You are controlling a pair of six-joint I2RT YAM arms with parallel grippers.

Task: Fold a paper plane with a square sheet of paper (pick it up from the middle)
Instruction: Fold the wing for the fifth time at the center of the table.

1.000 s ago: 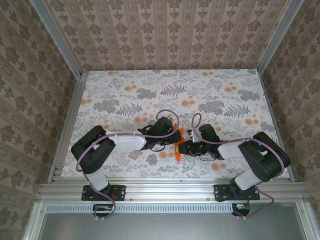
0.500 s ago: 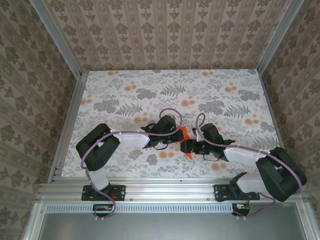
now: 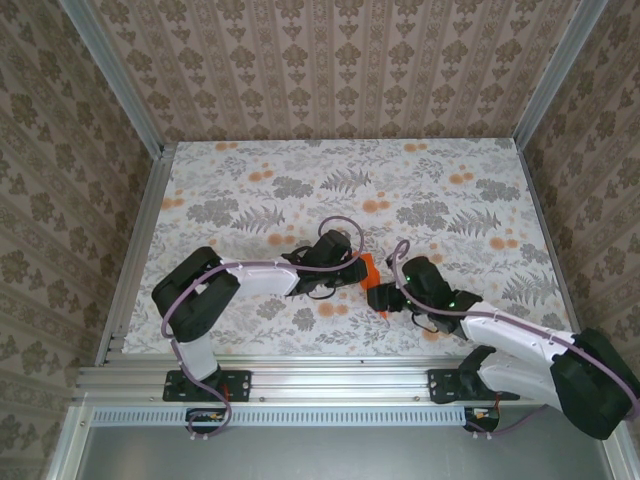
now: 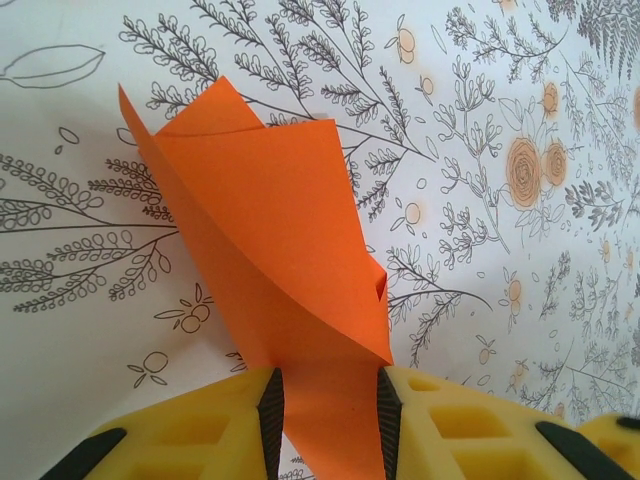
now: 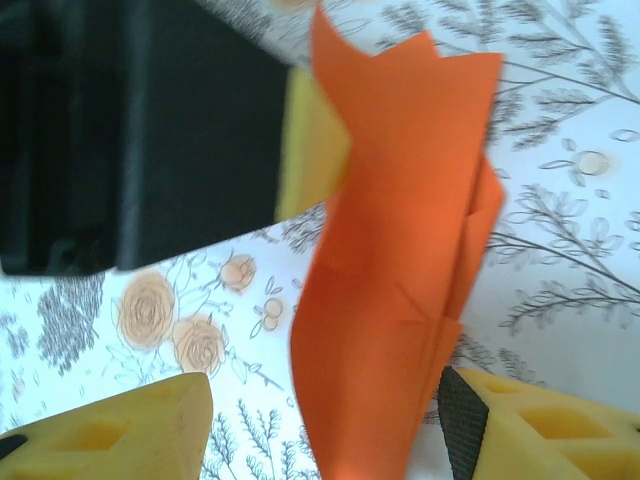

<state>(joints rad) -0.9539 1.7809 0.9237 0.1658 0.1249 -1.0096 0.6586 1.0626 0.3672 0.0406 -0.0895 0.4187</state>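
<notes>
The square sheet of paper (image 4: pixel 270 230) is bright orange, creased and curled into overlapping flaps. My left gripper (image 4: pixel 327 385) is shut on its lower part, both black pads pressing its sides, and holds it above the table. In the top view the sheet (image 3: pixel 368 266) sits between the left gripper (image 3: pixel 352 270) and the right gripper (image 3: pixel 382 298) near the table's front middle. In the right wrist view the sheet (image 5: pixel 400 230) hangs between the parted jaws of my right gripper (image 5: pixel 325 390). The right pad (image 5: pixel 460 420) is at its edge, and the left finger stands well apart from it.
The left gripper's black body (image 5: pixel 140 130) and yellow finger (image 5: pixel 310 140) crowd the upper left of the right wrist view. The floral tabletop (image 3: pixel 340 190) is bounded by aluminium rails and patterned walls. Both arms lie low across the table's front half.
The right gripper has let go of the sheet and opened. Its arm has swung out to the right and lower. The sheet is still a long strip at the left gripper.
</notes>
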